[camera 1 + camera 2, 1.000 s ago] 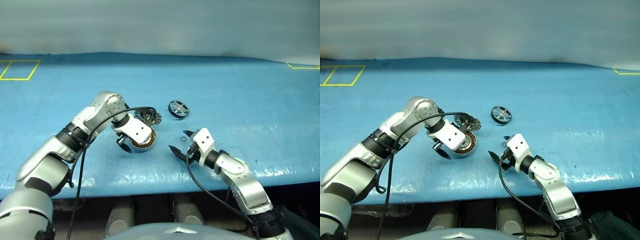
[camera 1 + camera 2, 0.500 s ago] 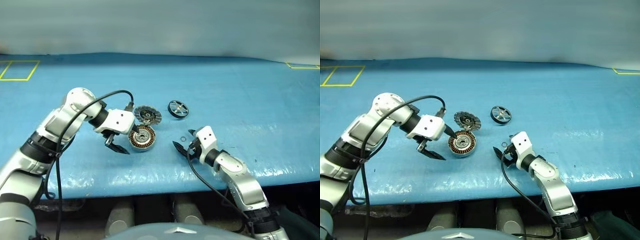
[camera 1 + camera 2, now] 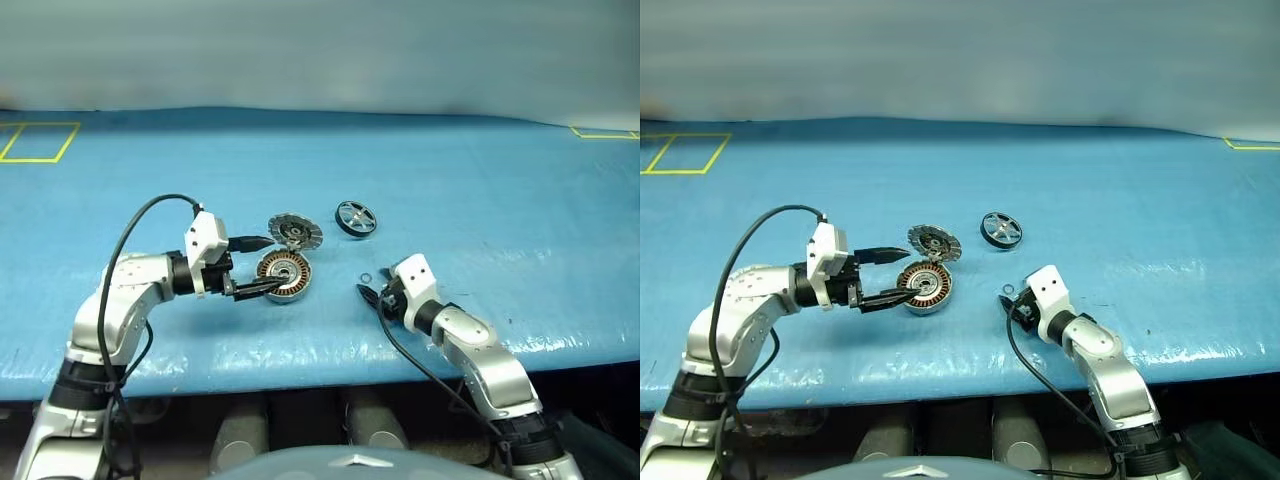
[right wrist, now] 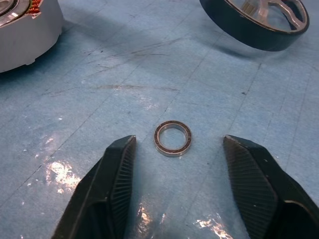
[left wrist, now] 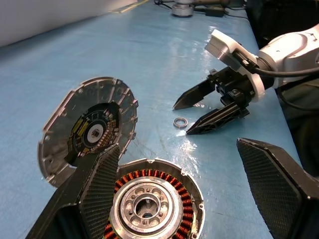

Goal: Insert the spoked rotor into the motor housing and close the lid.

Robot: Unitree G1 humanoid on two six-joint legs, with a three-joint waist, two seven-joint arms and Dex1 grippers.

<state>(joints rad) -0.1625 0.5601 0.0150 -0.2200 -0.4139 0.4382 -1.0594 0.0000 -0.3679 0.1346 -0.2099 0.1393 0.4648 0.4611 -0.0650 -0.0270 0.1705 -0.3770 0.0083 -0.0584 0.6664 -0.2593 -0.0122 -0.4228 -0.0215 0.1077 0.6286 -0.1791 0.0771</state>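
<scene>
The motor housing (image 3: pixel 284 275) lies flat on the blue surface (image 3: pixel 480 190), windings up, ready to receive a part. The lid (image 3: pixel 295 232) leans tilted against its far edge, ribbed face showing. The spoked rotor (image 3: pixel 357 217) rests apart, further back, not yet inserted. The left gripper (image 3: pixel 257 266) sits level beside the housing, fingers spread wide, holding nothing, apparently to steady it. The right gripper (image 4: pixel 178 172) hovers low, part-spread and empty, straddling a small metal ring (image 4: pixel 172 138), likely for pickup.
</scene>
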